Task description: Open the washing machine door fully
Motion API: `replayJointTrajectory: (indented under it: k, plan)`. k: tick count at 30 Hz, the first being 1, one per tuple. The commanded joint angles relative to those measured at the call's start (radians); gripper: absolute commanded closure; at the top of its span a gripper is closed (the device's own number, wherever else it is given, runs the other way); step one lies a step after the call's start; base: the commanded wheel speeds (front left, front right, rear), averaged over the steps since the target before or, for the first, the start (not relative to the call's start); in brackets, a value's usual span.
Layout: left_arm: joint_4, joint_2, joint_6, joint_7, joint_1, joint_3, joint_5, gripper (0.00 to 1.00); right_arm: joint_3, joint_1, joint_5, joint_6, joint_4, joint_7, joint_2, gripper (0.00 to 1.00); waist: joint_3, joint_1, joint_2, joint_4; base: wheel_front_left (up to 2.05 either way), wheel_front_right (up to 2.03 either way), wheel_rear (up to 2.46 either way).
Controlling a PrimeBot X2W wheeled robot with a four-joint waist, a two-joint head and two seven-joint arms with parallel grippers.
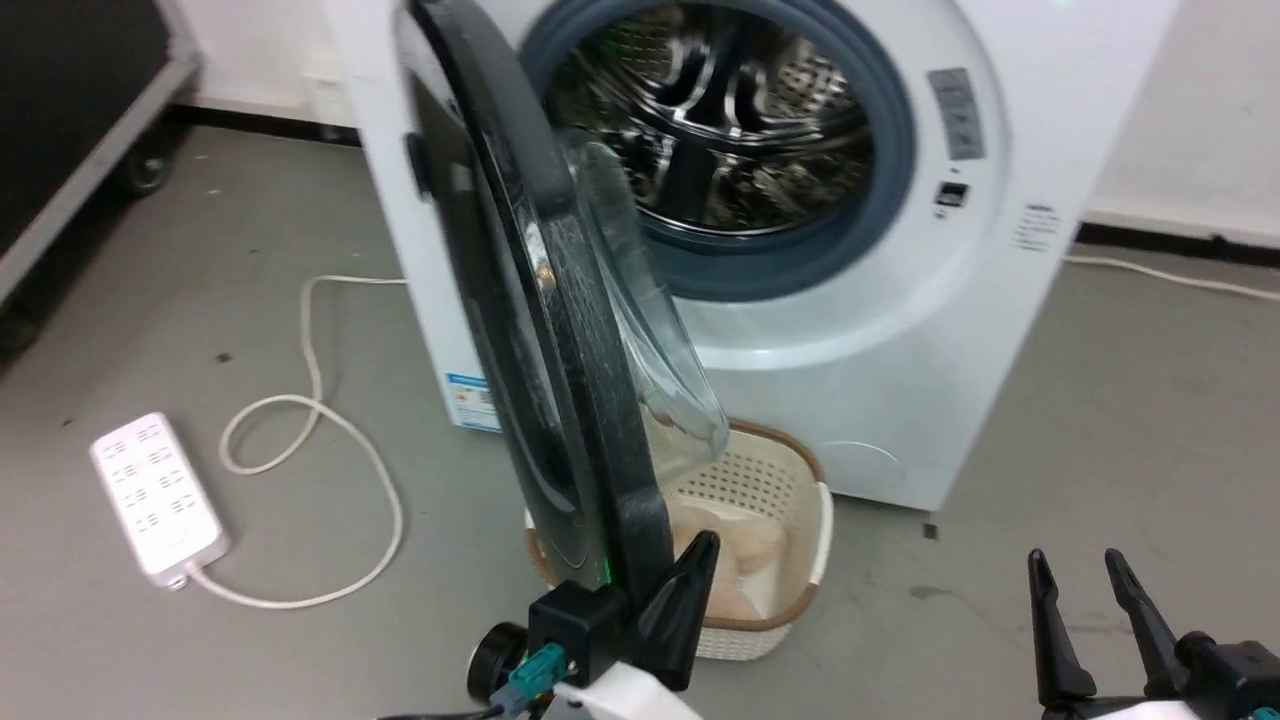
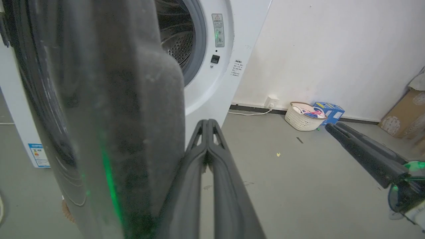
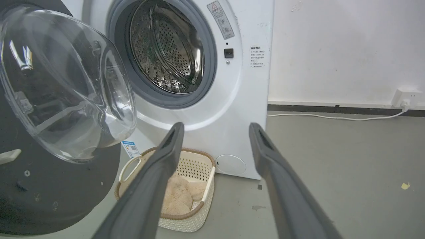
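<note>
The white washing machine [image 1: 900, 330] stands ahead with its steel drum [image 1: 720, 110] exposed. The washing machine door [image 1: 560, 330], glossy black with a bulging glass bowl [image 1: 650, 330], stands swung out with its edge towards me. My left gripper [image 1: 703, 548] is shut with nothing between its fingers; it sits low against the inner side of the door's rim [image 2: 132, 139]. In the left wrist view the shut fingertips [image 2: 207, 127] lie just right of that rim. My right gripper [image 1: 1075, 560] hangs open at the lower right, apart from the door [image 3: 49, 186].
A cream basket [image 1: 790, 500] with a beige plush thing sits on the floor under the door. A power strip [image 1: 155, 495] and its looped cable [image 1: 330, 440] lie left. A wheeled black case [image 1: 60, 130] stands far left. Another basket [image 2: 303, 116] and a blue box [image 2: 328, 111] stand by the wall.
</note>
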Motion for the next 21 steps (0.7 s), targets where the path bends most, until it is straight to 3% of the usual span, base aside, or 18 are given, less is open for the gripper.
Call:
replayJointTrajectory:
  k: [1,8,13,21]
  plan:
    - [-0.004,0.024,0.006,0.000,0.023,0.006,0.000,1.00,0.003,0.006,0.004,0.001,0.000,-0.005,0.003,0.00,-0.015,0.0000,0.0000,0.045,0.00,0.00,0.00]
    - [-0.039,0.055,0.026,0.021,0.080,-0.006,0.001,1.00,0.008,0.011,0.016,0.001,0.007,-0.009,0.003,0.00,-0.028,0.0000,0.0000,0.159,0.00,0.00,0.00]
    - [-0.068,0.087,0.054,0.015,0.092,0.037,-0.009,1.00,0.017,0.013,0.019,0.001,0.013,-0.012,0.003,0.00,-0.026,0.0000,0.0000,0.233,0.00,0.00,0.00]
    - [-0.087,0.164,0.099,0.029,0.089,0.134,-0.033,1.00,0.029,0.007,0.009,0.001,0.012,-0.006,0.003,0.00,0.001,0.0000,0.0000,0.299,0.00,0.00,0.00]
